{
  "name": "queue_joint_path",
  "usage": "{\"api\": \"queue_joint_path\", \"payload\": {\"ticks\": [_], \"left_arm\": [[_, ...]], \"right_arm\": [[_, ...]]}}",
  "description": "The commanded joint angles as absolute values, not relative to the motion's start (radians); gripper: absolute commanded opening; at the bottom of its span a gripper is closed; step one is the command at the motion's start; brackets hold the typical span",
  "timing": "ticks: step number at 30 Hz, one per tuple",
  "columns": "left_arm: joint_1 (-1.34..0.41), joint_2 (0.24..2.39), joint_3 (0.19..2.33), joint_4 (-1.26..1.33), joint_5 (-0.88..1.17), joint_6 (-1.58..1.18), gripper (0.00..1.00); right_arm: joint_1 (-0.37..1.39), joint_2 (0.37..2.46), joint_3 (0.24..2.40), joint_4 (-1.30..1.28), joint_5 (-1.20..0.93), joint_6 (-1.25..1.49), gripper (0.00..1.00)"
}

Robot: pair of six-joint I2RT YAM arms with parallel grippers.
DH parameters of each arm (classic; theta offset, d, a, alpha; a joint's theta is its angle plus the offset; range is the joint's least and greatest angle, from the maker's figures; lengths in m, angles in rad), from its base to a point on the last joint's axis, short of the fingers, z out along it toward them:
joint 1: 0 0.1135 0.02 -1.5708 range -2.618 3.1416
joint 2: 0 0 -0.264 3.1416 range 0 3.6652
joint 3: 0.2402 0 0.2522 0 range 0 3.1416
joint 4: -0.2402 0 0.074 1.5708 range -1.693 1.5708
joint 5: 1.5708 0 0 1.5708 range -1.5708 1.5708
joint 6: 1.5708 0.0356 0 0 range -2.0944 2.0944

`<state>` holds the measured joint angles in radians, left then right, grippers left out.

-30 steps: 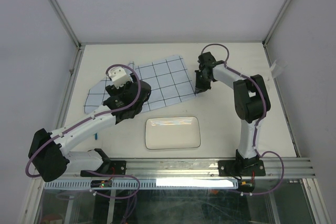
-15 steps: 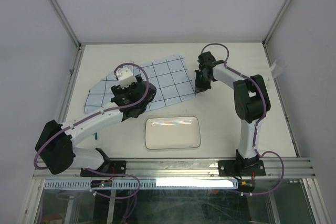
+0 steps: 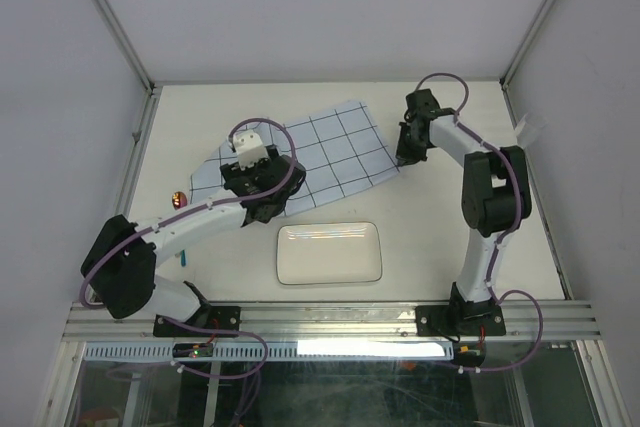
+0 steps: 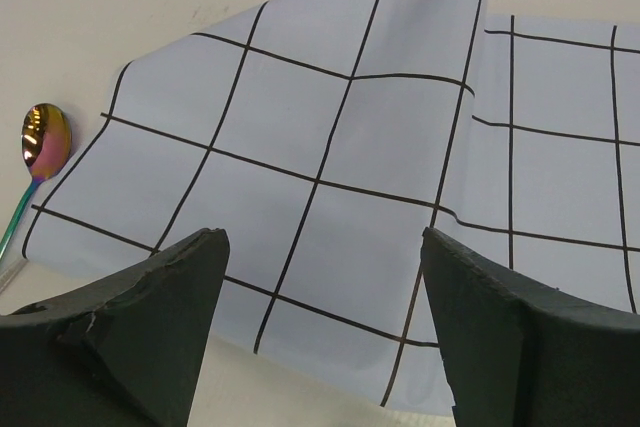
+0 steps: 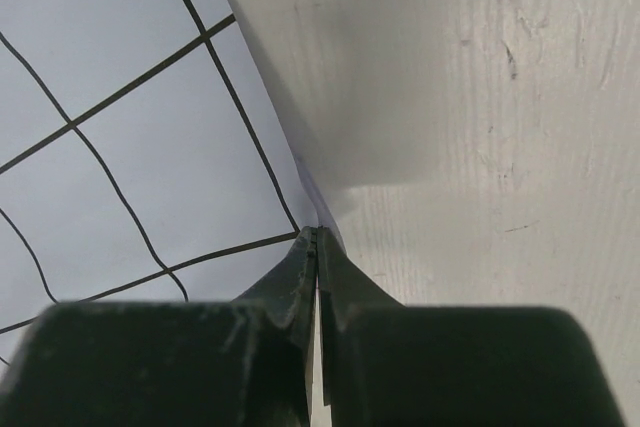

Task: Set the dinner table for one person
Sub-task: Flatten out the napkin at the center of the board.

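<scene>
A pale-blue cloth (image 3: 335,147) with dark grid lines lies on the cream dinner table (image 3: 430,237), with a fold running across it (image 4: 470,97). My right gripper (image 3: 403,159) is shut on the cloth's right corner (image 5: 300,187), its tips (image 5: 316,233) pinching the edge just above the tabletop. My left gripper (image 3: 265,209) hovers open over the cloth's near edge (image 4: 320,235), with nothing between its fingers. A white rectangular plate (image 3: 329,253) sits in front of the cloth. An iridescent spoon (image 3: 178,198) lies by the cloth's left edge (image 4: 45,137).
Aluminium rails (image 3: 140,147) border the table on the left, right and near sides. A white tag (image 3: 528,132) sticks out at the right rail. My left arm (image 3: 170,232) crosses over the spoon's handle.
My right gripper has closed on the cloth corner and pulled it right and away. The cloth slid right, uncovering the spoon bowl. My left gripper moved right, staying open.
</scene>
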<state>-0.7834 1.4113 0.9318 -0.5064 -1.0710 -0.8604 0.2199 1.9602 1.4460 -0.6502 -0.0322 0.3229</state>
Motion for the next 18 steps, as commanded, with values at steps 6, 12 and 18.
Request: {"api": "queue_joint_path", "payload": {"ticks": [6,12,18], "left_arm": [[-0.778,1.472,0.994,-0.477,-1.071,-0.875,0.83],[-0.779,1.492,0.999,-0.477,-1.07,-0.877,0.84],[-0.778,1.501,1.003,-0.477,-1.076,-0.879,0.85]], "right_arm": [[0.204,1.867,1.432,-0.699,0.073,0.327,0.0],[0.198,1.835,1.407,-0.718,0.16,0.338,0.0],[0.197,1.805,1.41,-0.755,0.239,0.343,0.0]]}}
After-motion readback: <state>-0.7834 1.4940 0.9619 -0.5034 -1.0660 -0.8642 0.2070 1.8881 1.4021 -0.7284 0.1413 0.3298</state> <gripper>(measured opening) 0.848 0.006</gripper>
